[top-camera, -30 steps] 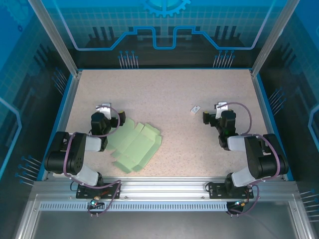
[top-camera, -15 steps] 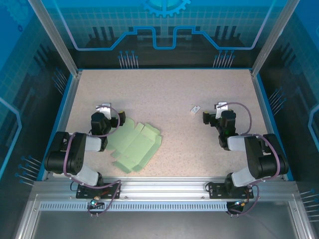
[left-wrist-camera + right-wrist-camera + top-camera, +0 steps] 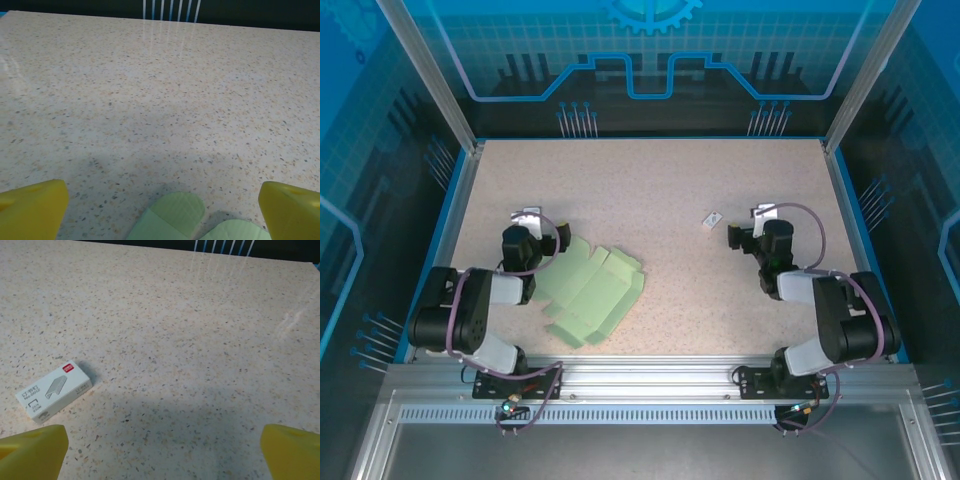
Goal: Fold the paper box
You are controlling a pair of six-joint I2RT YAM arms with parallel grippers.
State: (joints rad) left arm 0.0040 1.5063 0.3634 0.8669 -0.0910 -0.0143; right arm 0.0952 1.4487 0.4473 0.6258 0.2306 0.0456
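The pale green paper box [image 3: 592, 293] lies flat and unfolded on the table [image 3: 670, 190], toward its near left corner. The left gripper [image 3: 527, 217], just beside it, and the right gripper [image 3: 763, 215], well apart, gape wide, holding nothing. Little has moved lately; folding looks unstarted.

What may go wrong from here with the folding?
The paper box lies flat on the table, so the open left tool may push it away instead of lifting a flap. The open right tool stands apart from the box, near a small white carton, and might knock it when crossing.
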